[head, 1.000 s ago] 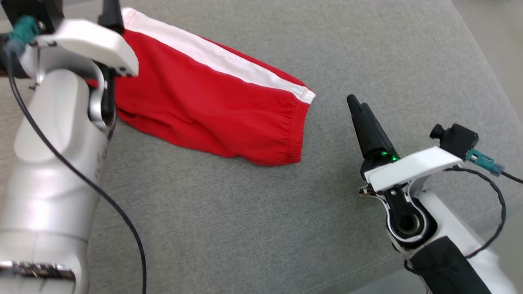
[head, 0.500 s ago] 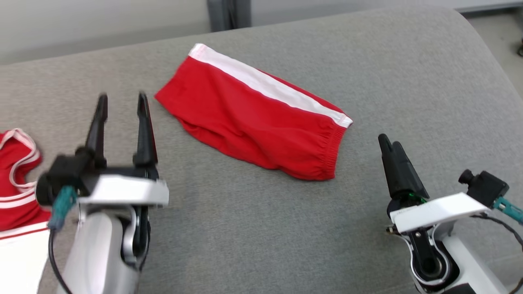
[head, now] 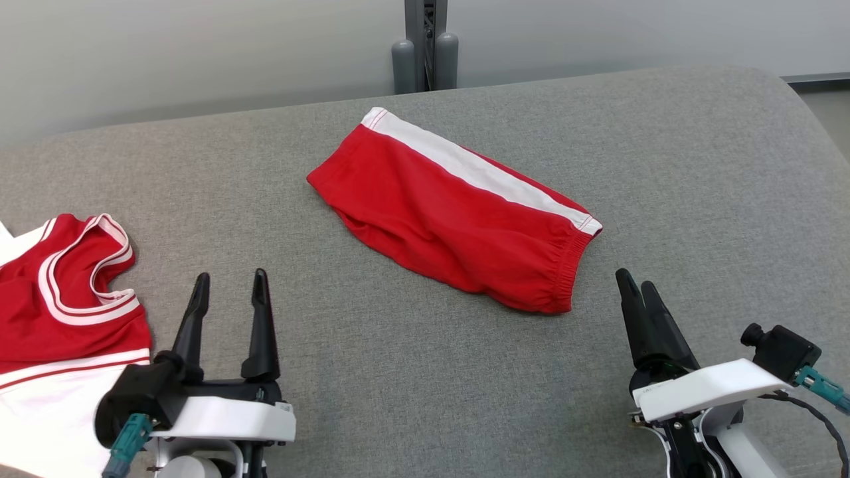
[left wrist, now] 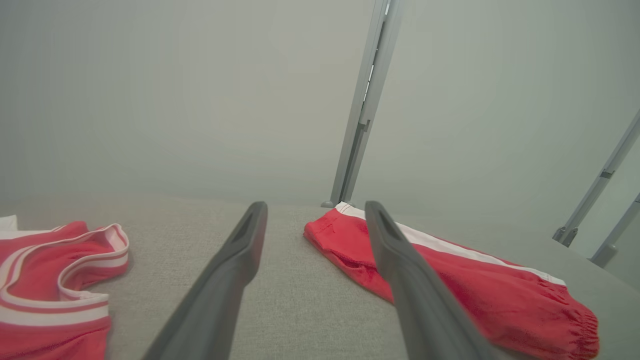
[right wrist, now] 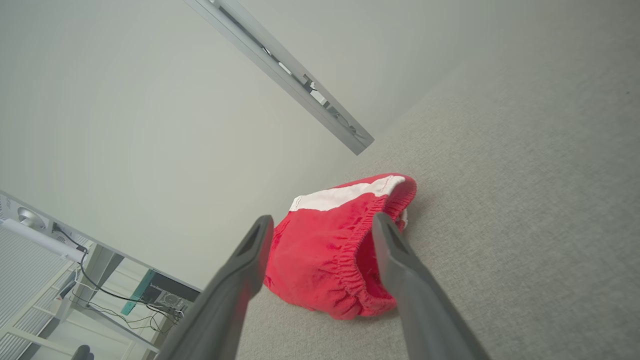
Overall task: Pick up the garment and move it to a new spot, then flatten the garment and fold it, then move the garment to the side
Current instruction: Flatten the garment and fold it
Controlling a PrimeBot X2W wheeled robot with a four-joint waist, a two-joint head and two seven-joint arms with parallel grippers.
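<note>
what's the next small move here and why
Probably swing the right end effector leftward and down toward the shorts. Its jaws stand open and empty above bare cushion, and the shorts lie just to its left, untouched, and are the target.

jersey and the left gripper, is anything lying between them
Nothing. In the head view, a bare stretch of the grey cushion runs between the jersey and the open left gripper, which isn't touching it.

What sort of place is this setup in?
Probably a lab or test room, not a home. A grey fabric-covered surface sits before a bare pale wall, with an aluminium frame post behind it, and loose cables run by white shelving in the right wrist view.
</note>
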